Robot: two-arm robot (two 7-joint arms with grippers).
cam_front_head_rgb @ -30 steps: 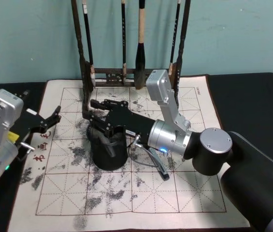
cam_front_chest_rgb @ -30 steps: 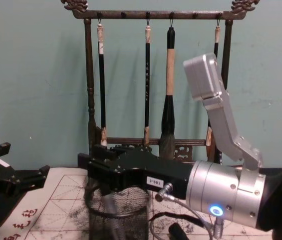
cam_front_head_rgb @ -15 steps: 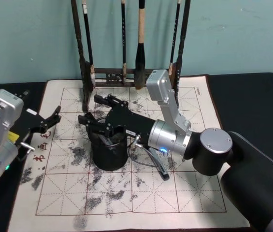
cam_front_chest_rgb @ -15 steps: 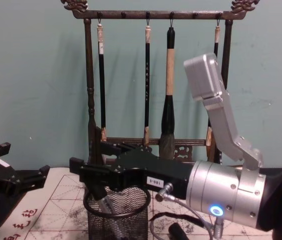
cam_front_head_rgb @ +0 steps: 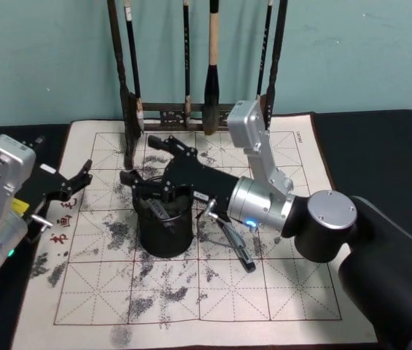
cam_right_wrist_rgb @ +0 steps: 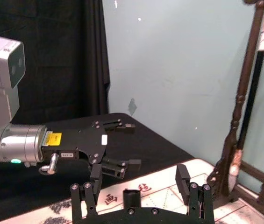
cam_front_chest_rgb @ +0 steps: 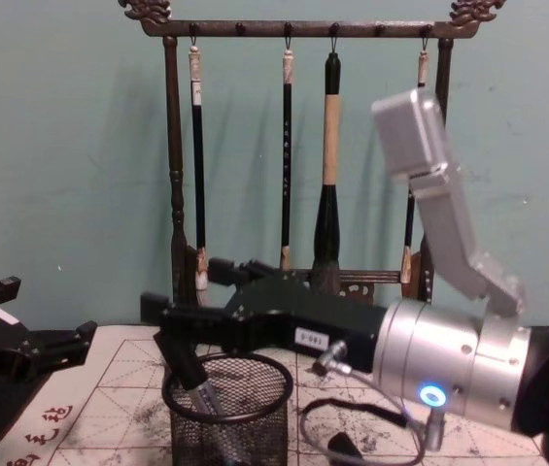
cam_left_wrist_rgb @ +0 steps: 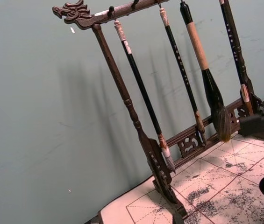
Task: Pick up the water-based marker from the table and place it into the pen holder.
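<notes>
Since a second ago the right gripper point(cam_front_head_rgb: 138, 159) has gone from clamped low over the small round black wire-mesh pen holder point(cam_front_head_rgb: 163, 237) to spread wide and raised a little above its rim. The grey water-based marker point(cam_front_chest_rgb: 201, 396) now leans inside the cup against the wall.

Risks, as I judge them, run left to right. The nearer finger hangs just at the holder's rim, close to the marker's upper end, and I cannot tell whether they touch. A sideways or hasty retreat could hook the rim or the marker, tipping the light mesh cup or flicking the marker back out onto the whitish, ink-stained calligraphy cloth point(cam_front_head_rgb: 264, 292). The farther finger points toward the tall dark wooden brush rack point(cam_front_chest_rgb: 171, 146) just behind, so a rise that drifts backward could knock the hanging brushes. To the right, a black cable point(cam_front_head_rgb: 233, 244) droops from the right wrist onto the cloth near the holder and might drag against it.

The left gripper point(cam_front_head_rgb: 80, 182) rests at the cloth's left edge over the dark counter point(cam_front_head_rgb: 381, 138), well apart from the cup, fingers parted and empty. The right gripper's fingers stand fully spread, gripping nothing.
</notes>
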